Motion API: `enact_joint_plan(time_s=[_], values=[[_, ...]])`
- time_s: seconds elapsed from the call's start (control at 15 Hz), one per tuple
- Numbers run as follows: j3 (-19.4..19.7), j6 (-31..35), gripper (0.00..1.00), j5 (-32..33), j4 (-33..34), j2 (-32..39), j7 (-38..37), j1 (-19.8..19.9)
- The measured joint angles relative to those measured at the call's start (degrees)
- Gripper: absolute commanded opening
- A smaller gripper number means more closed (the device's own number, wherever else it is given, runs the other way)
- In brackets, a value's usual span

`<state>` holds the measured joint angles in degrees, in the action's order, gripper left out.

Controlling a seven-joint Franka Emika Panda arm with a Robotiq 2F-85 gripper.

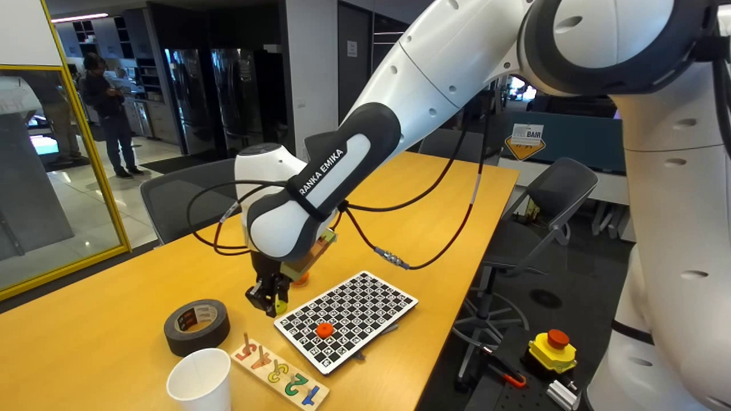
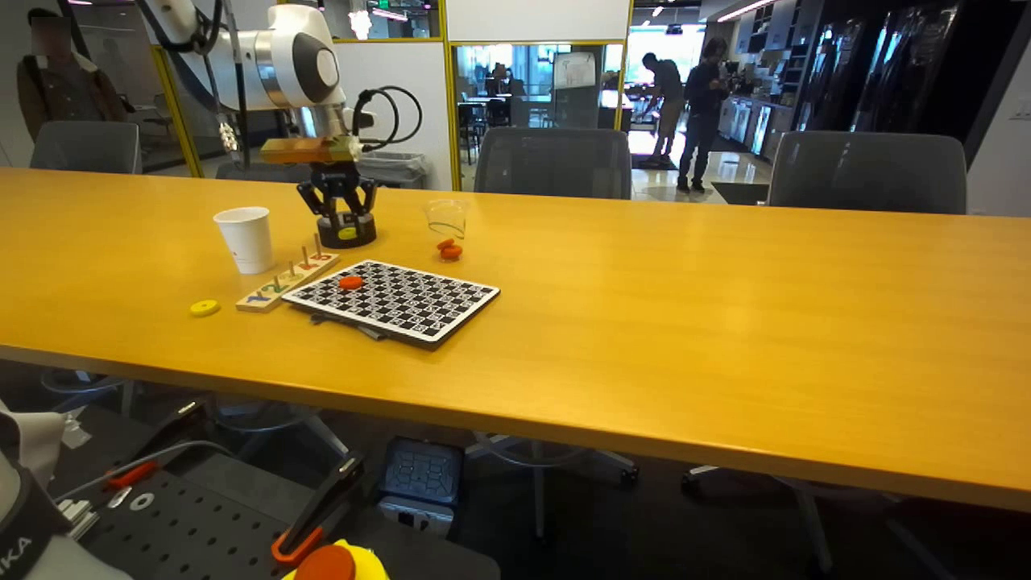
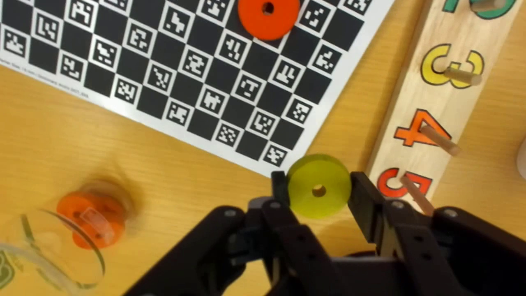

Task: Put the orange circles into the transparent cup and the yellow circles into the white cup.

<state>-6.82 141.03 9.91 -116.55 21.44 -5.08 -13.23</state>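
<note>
A flat yellow circle [image 3: 318, 174] with a little hole hangs near a corner of the checkered board [image 3: 189, 74]. The gripper [image 3: 318, 189] squeezes it, fingers [image 3: 363, 201] just one circle apart. Bright orange circles [image 3: 106, 213] lie inside the see-through cup [image 2: 446, 216]. Only an exterior view shows another yellow circle [image 2: 204, 308], near the long edge of the table [image 2: 644, 338].

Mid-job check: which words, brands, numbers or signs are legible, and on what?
"RANKA EMIKA": robot arm, start not showing
"KA", cut off: another robot part
"1 2 3 4 5": wooden peg board
"BAIR": white sign in the background
Too small or blurred to read: fine print on the checkerboard, label inside the black tape roll, background paper notice
</note>
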Motion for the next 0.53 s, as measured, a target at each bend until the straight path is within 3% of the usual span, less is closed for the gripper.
enact_joint_plan(time_s=[0.53], values=[[-3.39,-4.0,0.21,2.67,2.74,-2.5,1.94,-4.31]])
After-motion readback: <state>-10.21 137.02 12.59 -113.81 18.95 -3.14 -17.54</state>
